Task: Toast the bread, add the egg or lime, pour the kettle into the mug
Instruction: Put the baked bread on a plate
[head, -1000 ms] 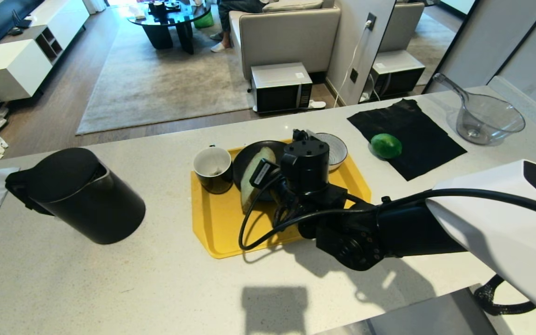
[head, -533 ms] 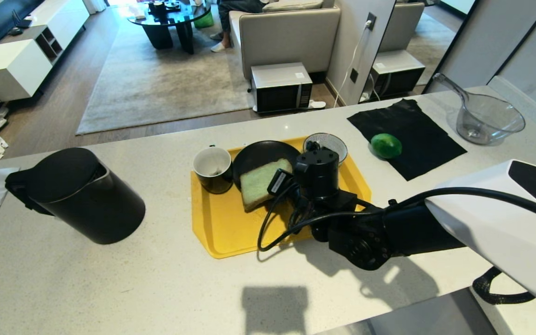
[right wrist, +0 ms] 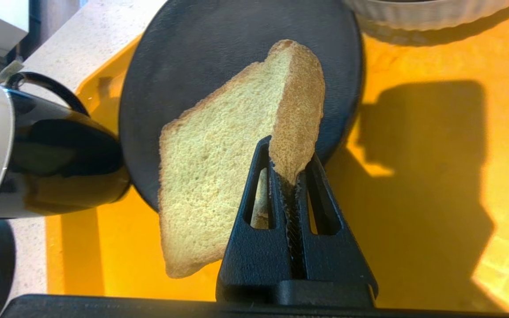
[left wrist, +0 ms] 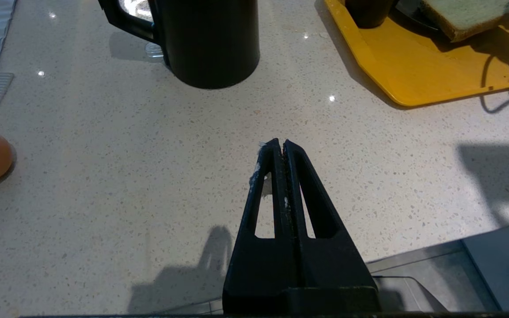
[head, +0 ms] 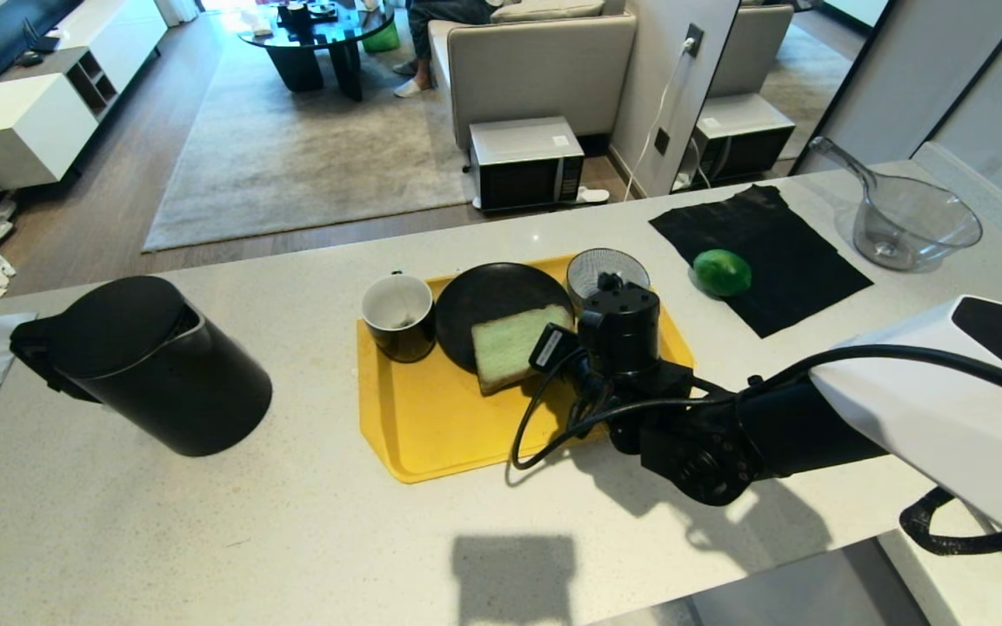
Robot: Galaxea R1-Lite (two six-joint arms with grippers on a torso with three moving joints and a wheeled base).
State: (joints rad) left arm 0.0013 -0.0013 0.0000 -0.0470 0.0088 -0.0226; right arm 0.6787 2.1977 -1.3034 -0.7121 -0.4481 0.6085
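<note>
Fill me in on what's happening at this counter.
The right gripper is shut on a corner of the bread, holding the slice over the black plate on the yellow tray. The left gripper hangs shut above bare counter. The kettle, mug and lime sit untouched.

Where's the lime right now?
Head view: the lime sits on the black cloth, right of the yellow tray, near the striped bowl.

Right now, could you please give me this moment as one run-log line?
right gripper: shut on bread, over plate | left gripper: shut, empty, parked | kettle, lime: untouched
</note>
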